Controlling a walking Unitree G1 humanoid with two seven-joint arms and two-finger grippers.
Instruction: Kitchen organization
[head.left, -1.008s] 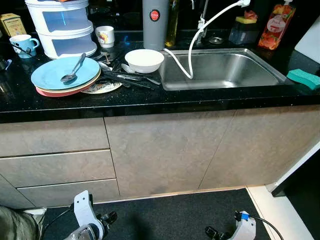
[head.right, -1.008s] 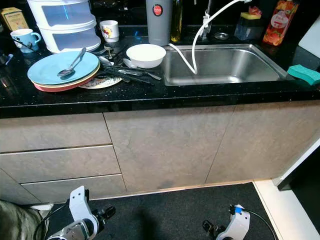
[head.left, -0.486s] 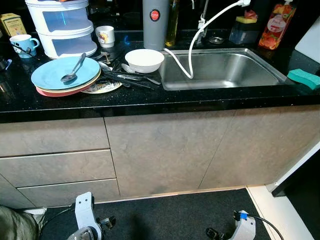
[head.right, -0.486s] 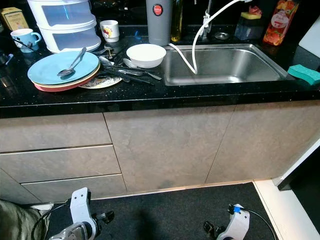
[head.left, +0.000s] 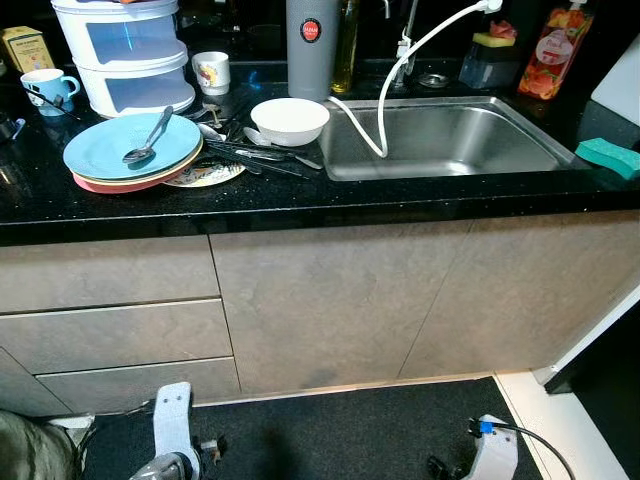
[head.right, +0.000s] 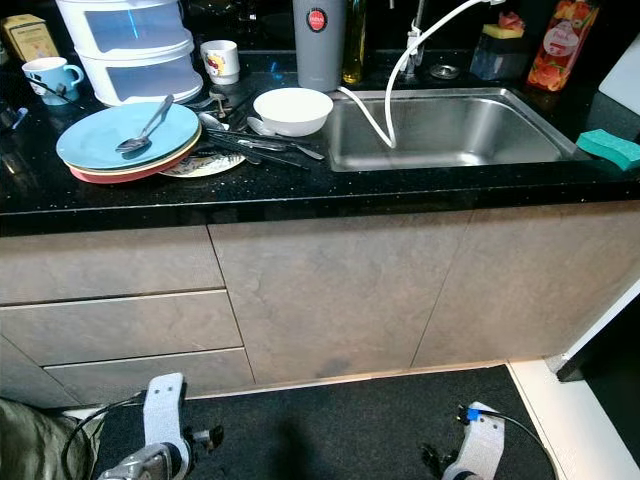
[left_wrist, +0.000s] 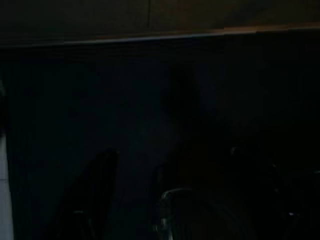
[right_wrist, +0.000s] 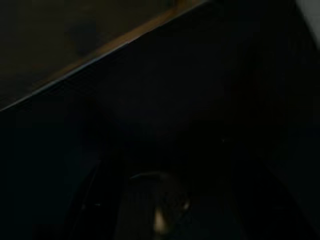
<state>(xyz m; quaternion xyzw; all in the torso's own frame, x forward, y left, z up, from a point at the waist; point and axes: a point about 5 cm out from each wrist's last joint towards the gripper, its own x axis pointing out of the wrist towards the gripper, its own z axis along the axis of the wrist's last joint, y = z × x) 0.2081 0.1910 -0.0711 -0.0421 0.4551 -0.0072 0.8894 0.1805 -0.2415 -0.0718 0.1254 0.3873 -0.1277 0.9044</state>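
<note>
On the black countertop (head.left: 300, 198), a stack of plates with a blue one (head.left: 110, 150) on top carries a spoon (head.left: 148, 135). Beside it lie a small patterned plate (head.left: 205, 174), several dark utensils (head.left: 255, 156) and a white bowl (head.left: 289, 120). A steel sink (head.left: 440, 135) with a white hose (head.left: 383, 105) hanging into it sits to the right. Both arms hang low in front of the cabinet, left gripper (head.left: 208, 447) and right gripper (head.left: 440, 466) well above the dark floor mat. Both wrist views are very dark.
Along the back stand a blue mug (head.left: 46, 88), a white tiered container (head.left: 125, 55), a white mug (head.left: 210, 72), a grey flask (head.left: 311, 45), an oil bottle (head.left: 346, 45) and a red pouch (head.left: 552, 55). A green sponge (head.left: 608, 155) lies at the right. Drawers (head.left: 110, 335) sit below left.
Both arms have stayed at about the same height, and the left wrist has turned. Nothing on the counter has moved.
</note>
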